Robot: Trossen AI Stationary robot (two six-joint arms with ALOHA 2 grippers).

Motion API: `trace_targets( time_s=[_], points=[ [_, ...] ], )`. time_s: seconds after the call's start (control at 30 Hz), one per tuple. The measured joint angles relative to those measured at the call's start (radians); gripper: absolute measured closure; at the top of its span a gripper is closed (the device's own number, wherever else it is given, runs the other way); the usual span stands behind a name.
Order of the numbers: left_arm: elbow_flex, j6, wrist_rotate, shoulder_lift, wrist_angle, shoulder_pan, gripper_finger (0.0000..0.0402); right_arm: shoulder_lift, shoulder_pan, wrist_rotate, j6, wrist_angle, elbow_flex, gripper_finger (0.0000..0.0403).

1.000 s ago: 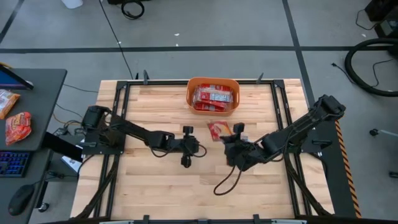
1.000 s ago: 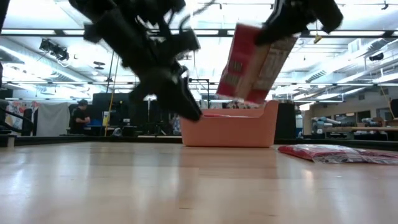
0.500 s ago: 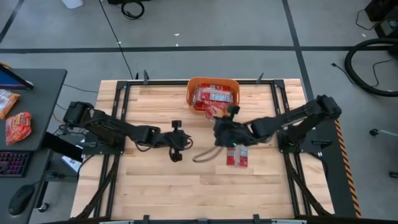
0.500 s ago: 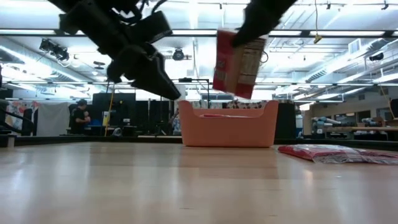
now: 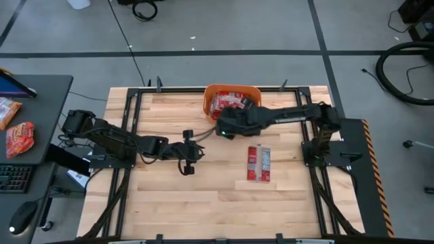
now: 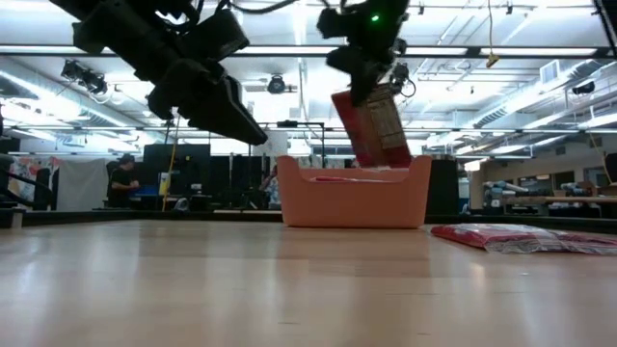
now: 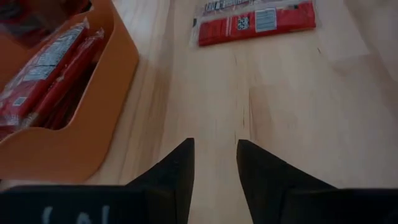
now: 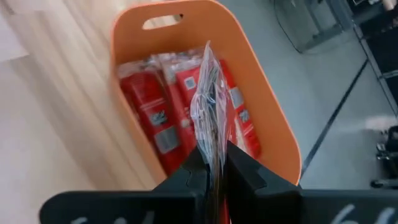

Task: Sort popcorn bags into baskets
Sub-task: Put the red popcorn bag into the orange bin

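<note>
Right tool [image 8: 214, 163] is pinching a bag [image 8: 211, 106] by its crimped edge over the basket [image 8: 273, 118]; bag is hanging limp, likely light and slippery; left tool [image 7: 214, 165] is hovering part-open, empty.

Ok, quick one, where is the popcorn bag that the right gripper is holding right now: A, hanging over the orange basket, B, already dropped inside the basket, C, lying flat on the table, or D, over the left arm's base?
A: the right gripper is shut on the popcorn bag, which hangs edge-down over the orange basket; the low view shows it above the rim.
</note>
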Motion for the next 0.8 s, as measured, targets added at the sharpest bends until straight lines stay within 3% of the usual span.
trace_targets(
  time_s=[0.2, 0.47, 0.63, 0.8],
  points=[
    [0.0, -0.014, -0.001, -0.001, -0.021, -0.008, 0.0276, 0.096, -0.111, -0.05, 0.002, -0.037, 0.122, 0.0369],
    [-0.001, -0.045, -0.004, -0.088, -0.162, -0.041, 0.0276, 0.149, -0.273, -0.197, 0.094, -0.028, 0.136, 0.0364],
    [-0.001, -0.044, -0.002, -0.093, -0.161, -0.06, 0.0276, 0.162, -0.329, -0.255, 0.028, 0.074, 0.135, 0.0339],
    [-0.001, -0.044, -0.002, -0.09, -0.159, -0.064, 0.0276, 0.162, -0.352, -0.39, -0.033, 0.238, 0.135, 0.0301]
  ],
)
